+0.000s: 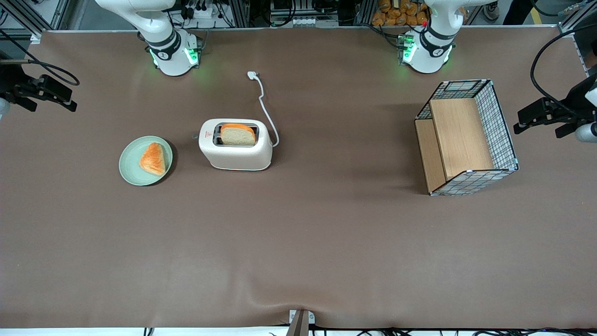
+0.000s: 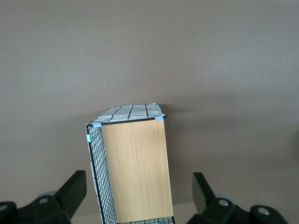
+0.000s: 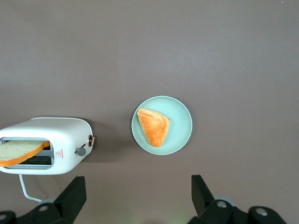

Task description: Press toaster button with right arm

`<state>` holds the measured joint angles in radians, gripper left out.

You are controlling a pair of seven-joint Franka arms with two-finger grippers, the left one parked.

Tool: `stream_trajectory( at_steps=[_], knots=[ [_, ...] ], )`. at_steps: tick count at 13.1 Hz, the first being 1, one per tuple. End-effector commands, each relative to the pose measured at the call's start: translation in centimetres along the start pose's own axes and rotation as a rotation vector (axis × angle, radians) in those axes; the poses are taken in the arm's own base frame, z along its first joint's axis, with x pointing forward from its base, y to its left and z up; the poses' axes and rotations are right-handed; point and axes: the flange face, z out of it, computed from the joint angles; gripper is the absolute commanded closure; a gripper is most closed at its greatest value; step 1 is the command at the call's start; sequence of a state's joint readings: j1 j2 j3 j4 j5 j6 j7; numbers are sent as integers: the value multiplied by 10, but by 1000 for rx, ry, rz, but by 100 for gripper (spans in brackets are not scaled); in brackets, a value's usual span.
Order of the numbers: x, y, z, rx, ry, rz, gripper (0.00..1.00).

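Observation:
The cream-white toaster (image 1: 235, 145) stands on the brown table with a slice of bread (image 1: 238, 134) in one slot. It also shows in the right wrist view (image 3: 46, 144). The small grey toaster button (image 3: 81, 151) sticks out from its short end, facing the plate; in the front view it is a tiny tab (image 1: 195, 136). My right gripper (image 1: 60, 95) hangs high at the working arm's end of the table, well away from the toaster. It is open and empty (image 3: 138, 200), with its fingers (image 3: 70, 196) wide apart.
A pale green plate (image 1: 128, 163) with a pastry (image 1: 153, 158) lies beside the toaster's button end; its rim shows in the right wrist view (image 3: 182, 126). The white cord and plug (image 1: 252, 74) lie by the toaster. A wire-and-wood basket (image 1: 466, 137) stands toward the parked arm's end.

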<state>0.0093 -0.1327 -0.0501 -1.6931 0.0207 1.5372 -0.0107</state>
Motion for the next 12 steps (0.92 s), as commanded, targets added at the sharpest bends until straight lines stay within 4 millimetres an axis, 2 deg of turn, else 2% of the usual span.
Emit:
stream_trajectory(
  at_steps=[1,5,6,8,9,12],
  knots=[
    [-3,-1,-3,7,3,-3,0],
    [-3,-4,-2,7,1,-7,0],
    [-2,-12,-1,6,1,-23,0],
    [-1,-14,0,6,2,-26,2],
    [-1,-14,1,8,1,-26,15],
    [-1,-18,4,8,-1,-36,43]
  ],
)
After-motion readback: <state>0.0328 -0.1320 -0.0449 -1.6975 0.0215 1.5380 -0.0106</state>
